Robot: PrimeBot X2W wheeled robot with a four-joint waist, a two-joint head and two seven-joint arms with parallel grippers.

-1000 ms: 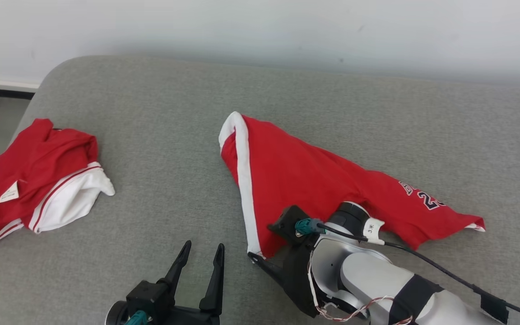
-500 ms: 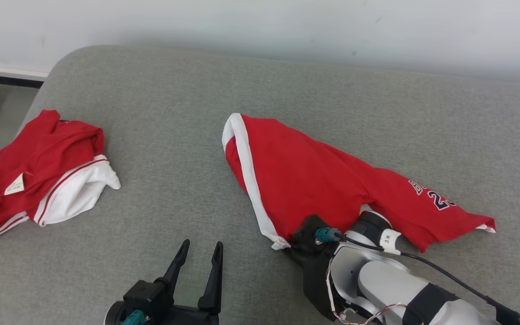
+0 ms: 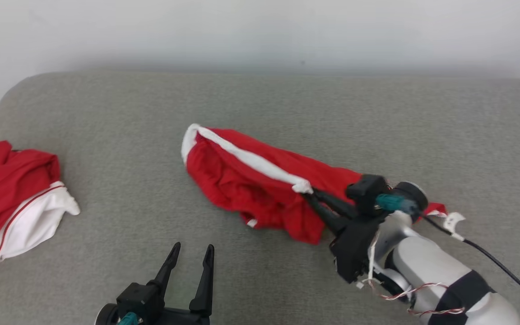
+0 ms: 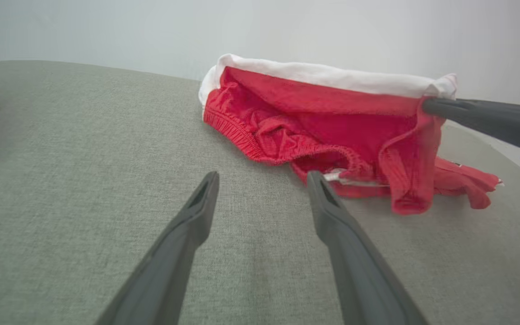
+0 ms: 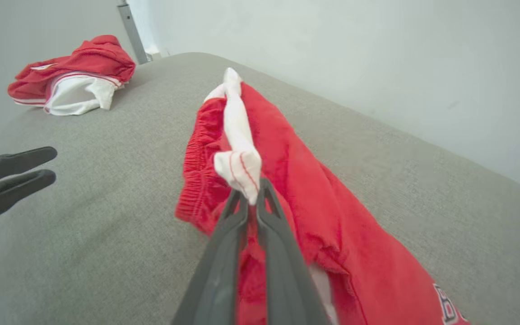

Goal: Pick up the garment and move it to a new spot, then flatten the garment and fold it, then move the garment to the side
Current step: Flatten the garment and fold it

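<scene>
Right gripper [image 3: 308,193], right of frame centre, pinches the red garment's [image 3: 237,189] white-trimmed corner; left gripper [image 3: 193,248], lower left, gapes wide, holding nothing.

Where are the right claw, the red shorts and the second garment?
right claw [image 5: 252,193]: right wrist view, between fingertips.
red shorts [image 3: 237,185]: head view, red middle fabric.
second garment [image 3: 16,178]: head view, red upper part.
</scene>
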